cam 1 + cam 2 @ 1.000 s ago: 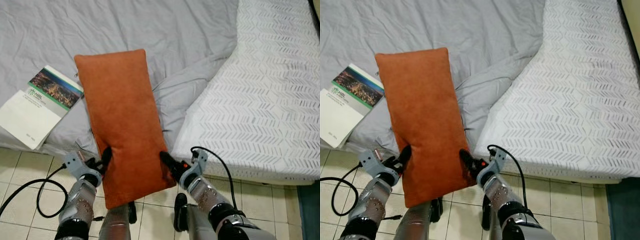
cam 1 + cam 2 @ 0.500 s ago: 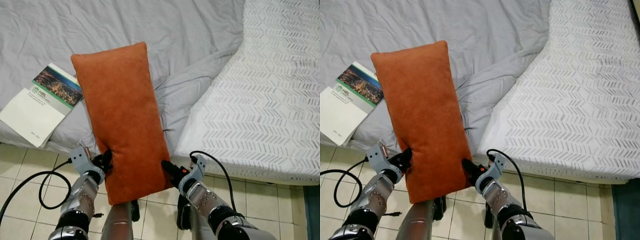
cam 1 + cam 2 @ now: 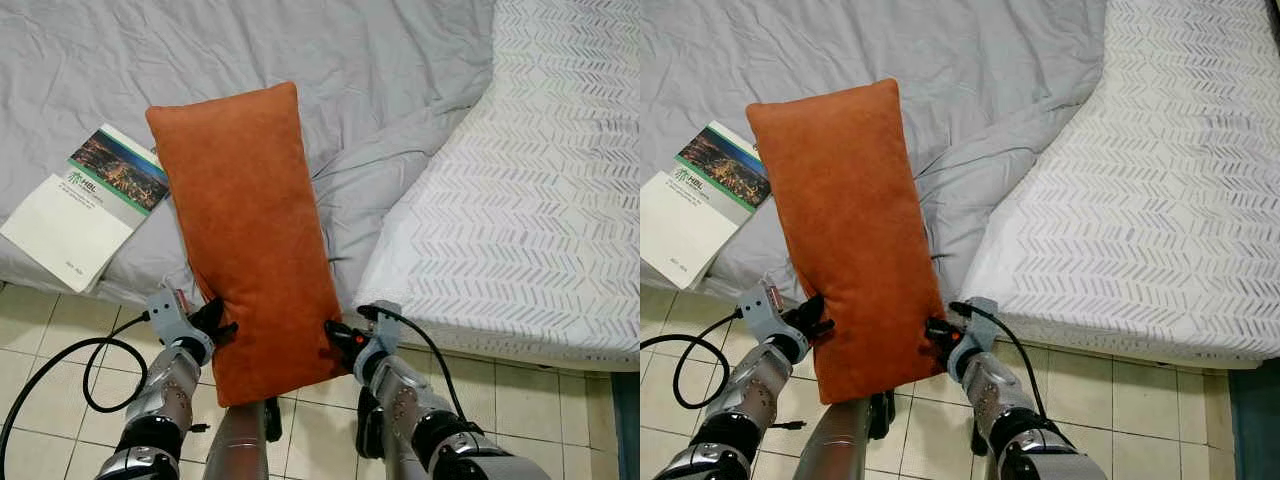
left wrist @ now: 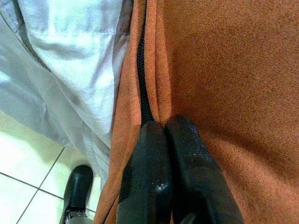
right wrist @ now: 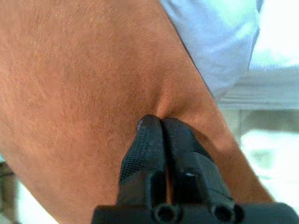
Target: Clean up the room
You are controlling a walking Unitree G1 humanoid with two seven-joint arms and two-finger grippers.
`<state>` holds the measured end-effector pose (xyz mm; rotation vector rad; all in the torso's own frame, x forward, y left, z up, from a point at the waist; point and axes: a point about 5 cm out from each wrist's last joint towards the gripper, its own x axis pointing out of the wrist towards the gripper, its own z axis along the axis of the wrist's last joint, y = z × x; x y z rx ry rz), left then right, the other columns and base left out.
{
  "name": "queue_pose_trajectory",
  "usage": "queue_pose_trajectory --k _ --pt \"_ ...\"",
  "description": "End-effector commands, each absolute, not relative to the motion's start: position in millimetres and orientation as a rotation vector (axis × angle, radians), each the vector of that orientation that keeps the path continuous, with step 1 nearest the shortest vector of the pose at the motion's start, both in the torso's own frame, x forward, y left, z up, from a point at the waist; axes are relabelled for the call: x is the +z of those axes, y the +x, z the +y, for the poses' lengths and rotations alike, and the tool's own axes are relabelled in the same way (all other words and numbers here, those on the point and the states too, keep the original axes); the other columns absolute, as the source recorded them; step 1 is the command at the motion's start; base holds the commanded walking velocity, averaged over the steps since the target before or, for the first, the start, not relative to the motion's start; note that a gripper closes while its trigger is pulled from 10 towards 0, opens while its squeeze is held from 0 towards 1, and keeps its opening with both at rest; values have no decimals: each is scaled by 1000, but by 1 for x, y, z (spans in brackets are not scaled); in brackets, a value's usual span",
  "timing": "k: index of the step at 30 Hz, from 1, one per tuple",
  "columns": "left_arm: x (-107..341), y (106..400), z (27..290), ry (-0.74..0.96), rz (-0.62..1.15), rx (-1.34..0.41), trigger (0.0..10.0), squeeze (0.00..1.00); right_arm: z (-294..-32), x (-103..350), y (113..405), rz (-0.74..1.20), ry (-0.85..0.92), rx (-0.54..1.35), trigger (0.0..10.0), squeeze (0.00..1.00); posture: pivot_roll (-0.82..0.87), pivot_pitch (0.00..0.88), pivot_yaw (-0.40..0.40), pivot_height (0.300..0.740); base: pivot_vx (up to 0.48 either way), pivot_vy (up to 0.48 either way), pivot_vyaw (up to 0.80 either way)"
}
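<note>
Both claws are gripping a long orange pillow (image 3: 248, 230) by its lower edges and holding it up in front of the bed (image 3: 400, 70). The left claw (image 3: 213, 327) is pinching the pillow's left edge near its bottom corner; in the left wrist view its two black fingers (image 4: 154, 177) are pressing together on the fabric right at the dark zipper seam (image 4: 142, 88). The right claw (image 3: 335, 338) is pinching the opposite edge at about the same height; in the right wrist view its fingers (image 5: 161, 140) are closing tight on a fold of orange cloth. The pillow is standing lengthwise and leaning slightly to the left at its top, with its upper part showing over the rumpled grey sheet (image 3: 360, 80) and its bottom end hanging over the tiled floor (image 3: 40, 330).

A booklet (image 3: 85, 205) with a city photo on its cover is lying on the sheet just left of the pillow, close to the bed's edge. To the right, a white mattress (image 3: 540, 190) with a chevron pattern is lying bare where the sheet is pulled back. A black cable (image 3: 60, 365) is looping over the tiles by the left arm, and another one (image 3: 425, 340) is curving from the right wrist.
</note>
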<state>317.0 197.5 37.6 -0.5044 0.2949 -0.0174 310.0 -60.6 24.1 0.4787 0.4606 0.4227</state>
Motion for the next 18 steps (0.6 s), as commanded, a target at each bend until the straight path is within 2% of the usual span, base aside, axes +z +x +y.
queue_pose_trajectory --k 1,6,10,13,16,18 --pt "17 304 185 -509 395 -39 0 0 -20 19 292 510 501 508 10000 1000 117 547 -50 740 0 0 0" --pt "22 301 189 -428 347 -64 0 0 -47 41 314 298 331 474 10000 1000 104 551 -62 740 0 0 0" --pt "27 302 192 -413 313 -62 0 0 -57 50 321 229 313 444 10000 1000 108 552 -64 740 0 0 0" --pt "29 302 195 -412 304 -57 0 0 -64 49 323 230 353 423 10000 1000 110 553 -64 740 0 0 0" --pt "29 299 201 -404 300 -47 0 0 -69 40 318 290 505 422 10000 1000 129 561 -54 740 0 0 0" --pt "29 299 202 -401 300 -44 0 0 -71 38 318 300 537 420 10000 1000 129 561 -54 740 0 0 0"
